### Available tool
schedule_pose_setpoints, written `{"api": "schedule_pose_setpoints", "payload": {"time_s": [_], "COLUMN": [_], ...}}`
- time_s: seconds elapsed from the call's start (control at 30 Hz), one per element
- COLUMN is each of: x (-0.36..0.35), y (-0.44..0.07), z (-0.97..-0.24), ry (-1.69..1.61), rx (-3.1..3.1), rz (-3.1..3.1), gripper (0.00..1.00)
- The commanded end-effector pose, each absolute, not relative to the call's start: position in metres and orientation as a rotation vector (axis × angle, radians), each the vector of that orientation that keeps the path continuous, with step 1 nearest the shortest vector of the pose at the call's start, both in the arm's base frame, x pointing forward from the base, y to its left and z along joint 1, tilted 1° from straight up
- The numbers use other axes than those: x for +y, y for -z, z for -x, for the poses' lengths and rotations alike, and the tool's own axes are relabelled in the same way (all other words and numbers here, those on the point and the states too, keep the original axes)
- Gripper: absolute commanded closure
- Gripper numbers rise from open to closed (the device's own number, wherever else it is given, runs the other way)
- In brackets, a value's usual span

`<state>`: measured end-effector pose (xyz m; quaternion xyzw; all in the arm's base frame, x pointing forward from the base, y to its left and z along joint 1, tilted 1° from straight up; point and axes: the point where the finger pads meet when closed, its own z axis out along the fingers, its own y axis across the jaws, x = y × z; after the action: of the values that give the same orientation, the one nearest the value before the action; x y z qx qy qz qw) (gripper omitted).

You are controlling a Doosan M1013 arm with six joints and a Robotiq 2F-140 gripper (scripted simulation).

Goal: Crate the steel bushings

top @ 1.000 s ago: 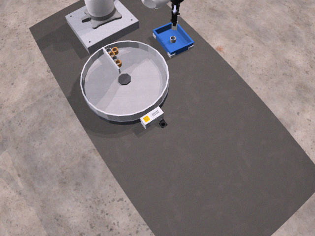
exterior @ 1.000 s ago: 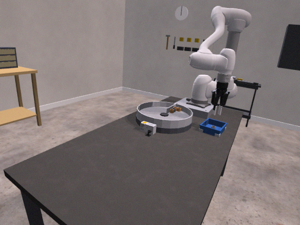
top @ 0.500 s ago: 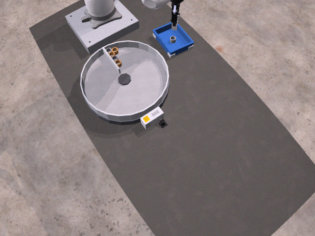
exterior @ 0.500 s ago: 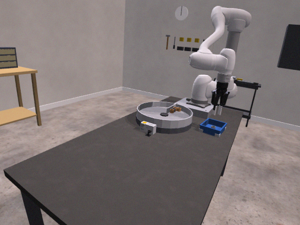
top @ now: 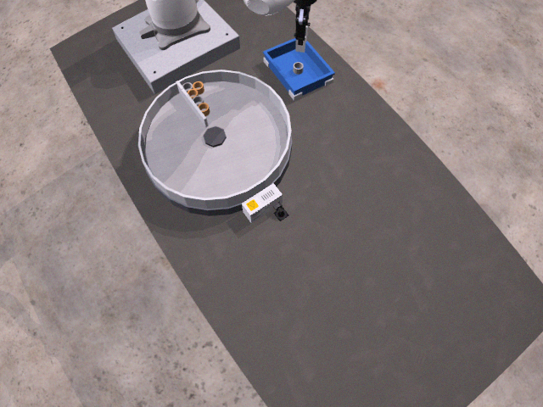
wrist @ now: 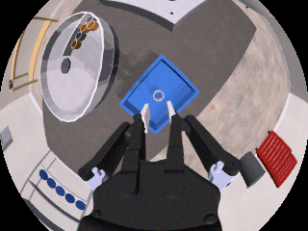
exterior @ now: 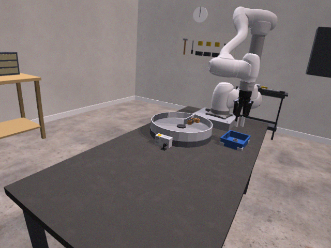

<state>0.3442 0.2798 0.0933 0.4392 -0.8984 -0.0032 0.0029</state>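
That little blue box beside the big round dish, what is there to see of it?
The blue crate is a shallow, open-topped square tray with low walls, plastic-looking, resting flat on pale feet at its corners on the dark table, just off the turning table's rim. One grey steel bushing stands upright on its floor, hole facing up, apart from the walls. The gripper hangs above the crate, touching neither it nor the bushing, with nothing between its fingers.
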Motion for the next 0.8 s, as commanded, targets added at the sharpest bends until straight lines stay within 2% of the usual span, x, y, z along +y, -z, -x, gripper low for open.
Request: {"api": "schedule_pose_setpoints", "payload": {"time_s": [0.0,0.53,0.57,0.77], "x": [0.2798,0.2798,0.2797,0.2737], "y": [-0.0934,-0.0934,-0.0934,-0.0932], "z": [-0.3442,-0.3442,-0.3442,-0.3444], "ry": [0.010,0.010,0.010,0.005], "rx": [-2.817,-2.817,-2.817,-2.811], "rz": [-1.377,-1.377,-1.377,-1.362], "gripper": [0.76,0.76,0.94,0.94]}}
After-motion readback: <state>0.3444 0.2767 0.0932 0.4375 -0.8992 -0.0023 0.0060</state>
